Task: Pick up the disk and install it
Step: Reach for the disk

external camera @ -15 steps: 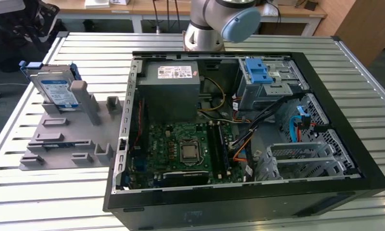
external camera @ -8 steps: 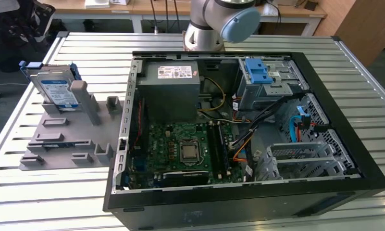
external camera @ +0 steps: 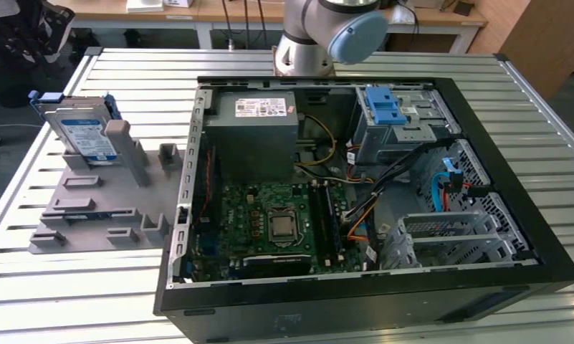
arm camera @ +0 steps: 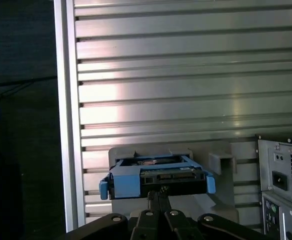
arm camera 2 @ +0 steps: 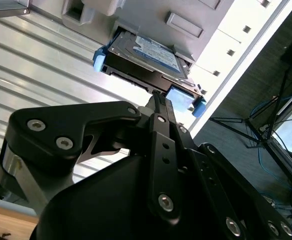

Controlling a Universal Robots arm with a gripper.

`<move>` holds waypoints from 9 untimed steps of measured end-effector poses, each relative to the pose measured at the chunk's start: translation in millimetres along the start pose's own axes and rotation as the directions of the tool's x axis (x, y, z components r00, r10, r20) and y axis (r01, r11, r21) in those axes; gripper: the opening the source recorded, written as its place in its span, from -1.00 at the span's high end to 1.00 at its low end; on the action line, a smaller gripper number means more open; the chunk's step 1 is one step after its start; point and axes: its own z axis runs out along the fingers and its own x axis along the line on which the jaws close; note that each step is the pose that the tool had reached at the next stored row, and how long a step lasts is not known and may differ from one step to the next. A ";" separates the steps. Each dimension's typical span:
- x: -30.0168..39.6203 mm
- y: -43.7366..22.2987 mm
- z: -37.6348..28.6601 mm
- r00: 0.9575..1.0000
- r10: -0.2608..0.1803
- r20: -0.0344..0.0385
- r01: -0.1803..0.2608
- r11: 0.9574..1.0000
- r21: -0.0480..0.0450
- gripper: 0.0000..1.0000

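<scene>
As the fingers meet along one thin line in both wrist views, I read the gripper (arm camera 2: 158, 101) as closed, with nothing caught between its jaws. The tips point toward the disk (arm camera 2: 145, 54). In the first wrist view the gripper (arm camera: 158, 193) overlaps the disk's (arm camera: 156, 178) near edge, but I cannot tell from here whether metal meets plastic.

The disk sits in its blue bracket, slotted into the grey holder (arm camera: 221, 161). I place everything else by the open computer case (external camera: 363, 315). In the exterior view the grey holder (external camera: 105, 211) lies flat on the slatted metal table (external camera: 77, 301) just beside the case, on the exterior view's left of it. The disk (external camera: 84, 136) stands on edge in the holder's far end, leaning a little, its white-and-blue label showing. It is outside the case and well apart from the case's drive bays.

Inside the case, the grey power supply (external camera: 258, 136) with its white sticker fills the far corner nearest the holder. The green motherboard (external camera: 267, 222) lies below it, toward the near wall. A blue ribbed latch (external camera: 387, 107) sits on the metal bay at the far side, and a second metal cage (external camera: 458, 236) stands near the case's wall on the exterior view's right. The arm (external camera: 325, 36) rises just beyond the far wall of the case.
</scene>
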 end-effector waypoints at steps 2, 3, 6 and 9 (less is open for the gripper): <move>2.6 0.1 0.2 1.000 0.000 0.000 0.000 1.000 0.000 0.79; 3.8 0.1 0.3 1.000 0.000 0.000 0.000 1.000 0.000 0.79; 7.7 0.6 0.6 1.000 0.000 0.000 0.000 1.000 0.000 0.79; 11.7 0.9 0.8 1.000 0.000 0.000 0.000 1.000 0.000 0.79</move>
